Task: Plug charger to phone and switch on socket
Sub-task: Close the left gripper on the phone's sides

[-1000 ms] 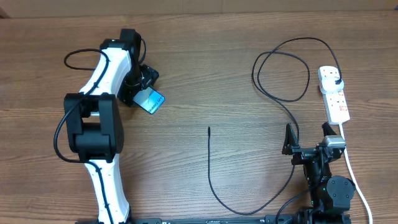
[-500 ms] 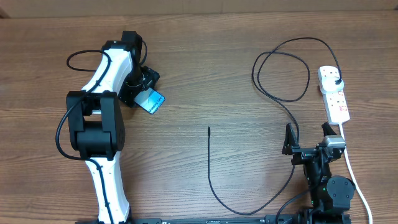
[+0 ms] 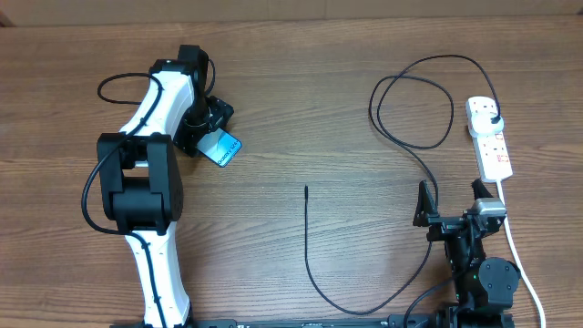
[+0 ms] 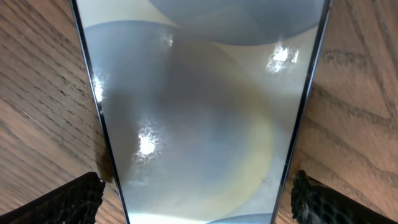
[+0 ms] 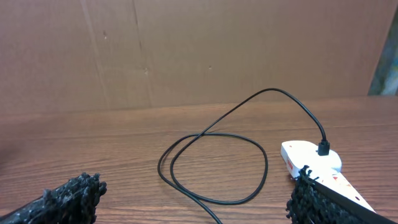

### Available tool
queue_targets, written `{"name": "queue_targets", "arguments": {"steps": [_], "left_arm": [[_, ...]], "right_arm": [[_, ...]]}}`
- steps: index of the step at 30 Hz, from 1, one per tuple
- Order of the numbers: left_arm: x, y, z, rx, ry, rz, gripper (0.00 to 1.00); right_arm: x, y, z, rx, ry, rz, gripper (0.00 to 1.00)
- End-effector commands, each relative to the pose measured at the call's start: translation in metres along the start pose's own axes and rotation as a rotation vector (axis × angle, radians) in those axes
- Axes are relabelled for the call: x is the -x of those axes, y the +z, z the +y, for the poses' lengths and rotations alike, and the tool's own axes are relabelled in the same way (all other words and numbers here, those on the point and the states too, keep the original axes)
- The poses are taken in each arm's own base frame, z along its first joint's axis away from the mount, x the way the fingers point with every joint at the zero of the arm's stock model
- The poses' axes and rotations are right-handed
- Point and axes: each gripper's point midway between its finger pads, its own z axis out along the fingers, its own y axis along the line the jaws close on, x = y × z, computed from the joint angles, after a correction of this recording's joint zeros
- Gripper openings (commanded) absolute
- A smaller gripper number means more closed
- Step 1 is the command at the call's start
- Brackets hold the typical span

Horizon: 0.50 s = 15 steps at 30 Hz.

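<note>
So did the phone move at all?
No. The phone stays put, just as far left of the charger's loose tip as before.

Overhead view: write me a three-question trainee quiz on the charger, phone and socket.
1. True or false: the charger already has its plug head in the socket.
2. The phone lies at: A) left gripper, B) right gripper, C) socket.
3. Fill in: the charger's free connector tip lies on the bare ____.
Key: 1 true; 2 A; 3 table.
</note>
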Motion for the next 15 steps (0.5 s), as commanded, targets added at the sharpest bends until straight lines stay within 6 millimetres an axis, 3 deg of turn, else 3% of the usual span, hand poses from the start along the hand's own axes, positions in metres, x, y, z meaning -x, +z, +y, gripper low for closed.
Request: {"name": "queue_targets", "arguments": {"steps": [1, 15], "left_arm": [[0.0091, -0.0029, -0.001, 0.0, -0.013, -0.029, 1.0], [0.012, -0.003, 0.0007, 0.009, -0.055, -0.046, 1.0]], "right_arm": [[-0.0017, 0.0, -0.0004, -0.004, 0.006, -0.004, 1.0], [-0.0017, 0.0, -0.0004, -0.004, 0.006, -0.004, 1.0]]}}
